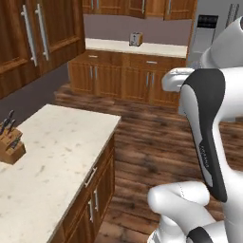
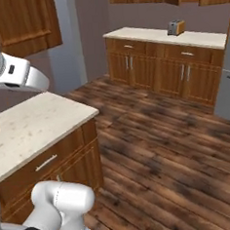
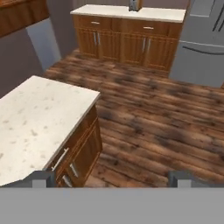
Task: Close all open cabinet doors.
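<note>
I read the pincer (image 3: 112,177) as released: its two dark fingertips (image 3: 41,177) sit wide apart at the bottom of the hand view, nothing between them, above the wood floor (image 3: 148,122) beside the near tabletop (image 1: 47,156). The cabinet doors (image 1: 35,35) hang on the wall at upper left in the left base view, above that tabletop. A knife block (image 1: 10,144) stands at its left edge. A toaster (image 1: 135,39) sits on the far tabletop (image 1: 156,48).
</note>
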You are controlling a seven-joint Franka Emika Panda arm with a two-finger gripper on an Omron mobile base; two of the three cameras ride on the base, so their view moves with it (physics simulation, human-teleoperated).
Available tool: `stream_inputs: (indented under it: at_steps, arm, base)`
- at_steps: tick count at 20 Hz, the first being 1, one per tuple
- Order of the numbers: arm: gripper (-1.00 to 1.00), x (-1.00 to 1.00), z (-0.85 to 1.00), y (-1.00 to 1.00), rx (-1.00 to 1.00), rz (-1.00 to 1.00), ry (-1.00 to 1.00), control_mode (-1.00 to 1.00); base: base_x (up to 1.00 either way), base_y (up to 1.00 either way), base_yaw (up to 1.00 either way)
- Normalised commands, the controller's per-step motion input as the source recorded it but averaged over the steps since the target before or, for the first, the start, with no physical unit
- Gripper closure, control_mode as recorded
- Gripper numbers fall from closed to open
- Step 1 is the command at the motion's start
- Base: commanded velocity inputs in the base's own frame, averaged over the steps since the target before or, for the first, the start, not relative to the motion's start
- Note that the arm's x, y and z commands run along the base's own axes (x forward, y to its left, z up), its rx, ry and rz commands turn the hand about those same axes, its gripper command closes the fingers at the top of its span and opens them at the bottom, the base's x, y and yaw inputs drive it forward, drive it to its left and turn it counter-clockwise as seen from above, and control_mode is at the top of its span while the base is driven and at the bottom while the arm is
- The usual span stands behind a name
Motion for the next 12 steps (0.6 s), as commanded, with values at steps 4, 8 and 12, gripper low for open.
stream_inputs:
  at_steps: [4, 8, 12]
  arm:
    - [-1.0, 0.0, 0.0, 0.0, 0.0, 0.0, 0.0, 1.0]
    - [-1.0, 0.0, 0.0, 0.0, 0.0, 0.0, 0.0, 1.0]
    - [-1.0, 0.0, 0.0, 0.0, 0.0, 0.0, 0.0, 1.0]
  base:
    - [0.92, -0.36, -0.52]
    - [1.0, -0.26, -0.53]
    - [1.0, -0.22, -0.43]
